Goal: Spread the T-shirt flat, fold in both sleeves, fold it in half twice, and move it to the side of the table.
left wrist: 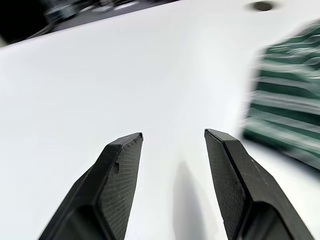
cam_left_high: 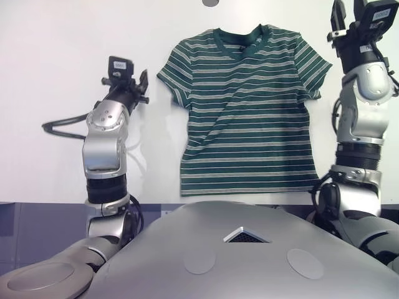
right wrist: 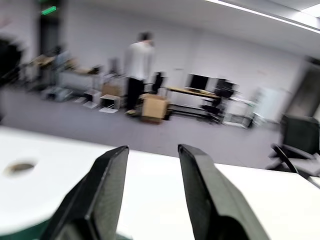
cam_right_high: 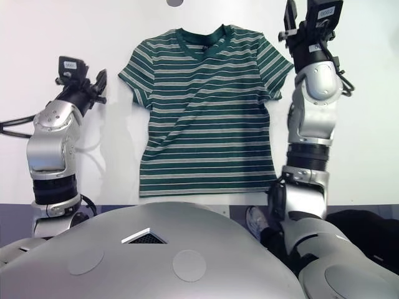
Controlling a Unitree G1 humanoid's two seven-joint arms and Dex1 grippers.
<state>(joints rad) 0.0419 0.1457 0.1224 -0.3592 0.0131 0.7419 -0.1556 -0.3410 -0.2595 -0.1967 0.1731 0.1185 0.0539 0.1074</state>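
green striped t-shirt lies face up in the middle of the white bench, collar away from you and hem nearest you. the body is spread out, though a few slanting creases run across the chest. both sleeves lie out to the sides, unfolded. by my reading the spreading is as good as done and the sleeve folds are the step in hand.

your left tool sits low over bare bench just beside the left sleeve, apart from the cloth. its fingers stand moderately apart with nothing between them. your right tool is held up beside the right sleeve, clear of the cloth and pointing out toward the room. its fingers are also parted and empty.

for the next move, i'd bring one tool down onto the outer edge of its sleeve. the left is closer to the job. pinch only the sleeve layers, not the body beneath, then carry the sleeve inward across the chest and lay it flat. the right tool will need to drop and tip toward the bench before it can do the same. watch that a drag doesn't deepen the creases or pull the t-shirt askew.
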